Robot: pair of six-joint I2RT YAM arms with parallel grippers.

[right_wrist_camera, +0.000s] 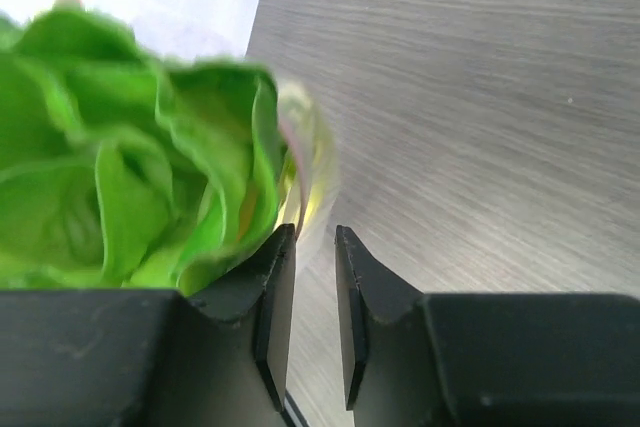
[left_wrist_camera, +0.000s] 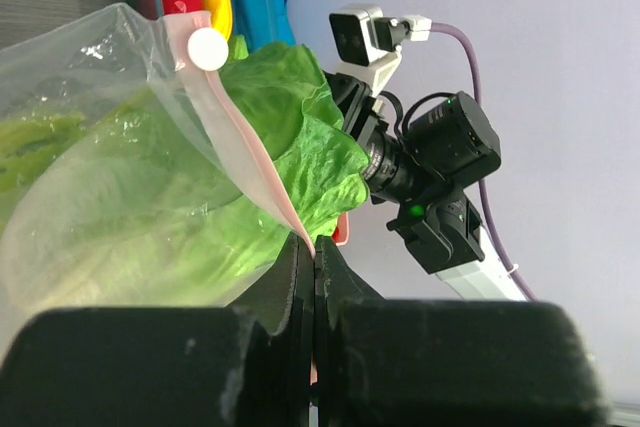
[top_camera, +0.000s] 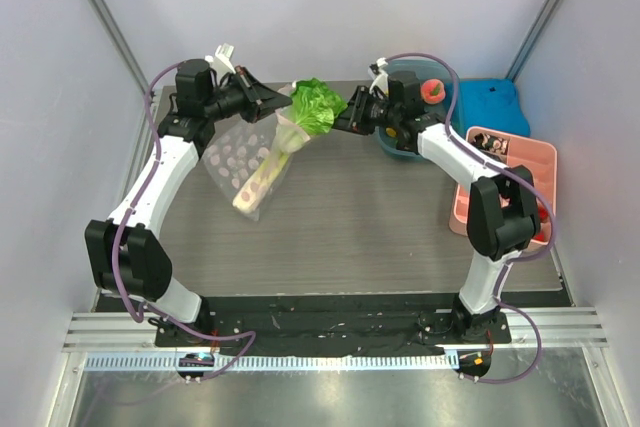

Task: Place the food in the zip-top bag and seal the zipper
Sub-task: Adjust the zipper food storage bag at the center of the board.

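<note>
A grey wood-grain table (top_camera: 360,232) carries a teal bowl (top_camera: 397,149) toward its far right part. In the bowl, at the far right of its rim, sits a red-pink ring-shaped piece (top_camera: 433,90). A blue box (top_camera: 490,107) lies just right of the bowl, touching or nearly so. Nearer than the bowl and to its right, a pink tray (top_camera: 528,159) with compartments lies along the table's right edge; its compartment closest to the bowl holds small dark and white pieces (top_camera: 493,145), too small to name. In the left wrist view a yellow banana (left_wrist_camera: 218,2) curves beside the blue box
</note>
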